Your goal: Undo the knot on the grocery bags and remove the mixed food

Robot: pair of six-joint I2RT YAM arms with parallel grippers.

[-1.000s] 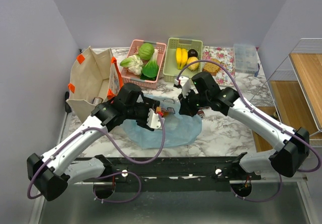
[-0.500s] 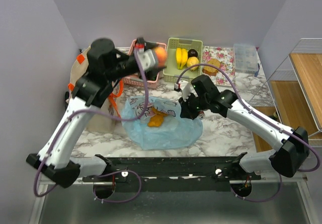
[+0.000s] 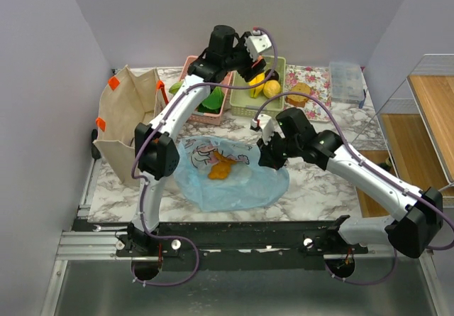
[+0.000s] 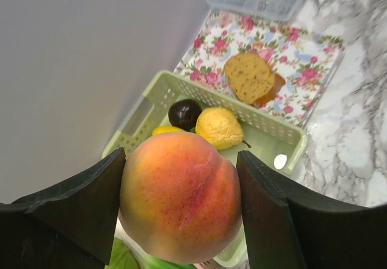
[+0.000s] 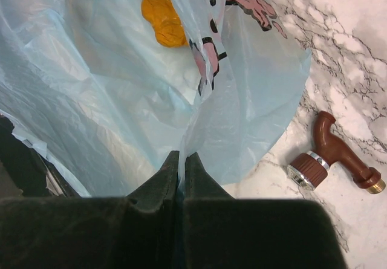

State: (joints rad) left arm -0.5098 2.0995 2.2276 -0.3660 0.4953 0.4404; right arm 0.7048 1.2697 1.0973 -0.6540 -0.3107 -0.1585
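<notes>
Left end effector (image 4: 180,187) clamping peach (image 4: 181,205), above green basket (image 4: 275,130)

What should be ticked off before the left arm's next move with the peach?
1. Grip on the peach by the left end effector: ok.
2. Left end effector over the green basket: ok.
3. Bare floor in that basket for the peach: ok.
4. Right end effector shut on the blue bag edge: ok.
5. Blue bag emptied: not ok, an orange piece lies inside.
</notes>
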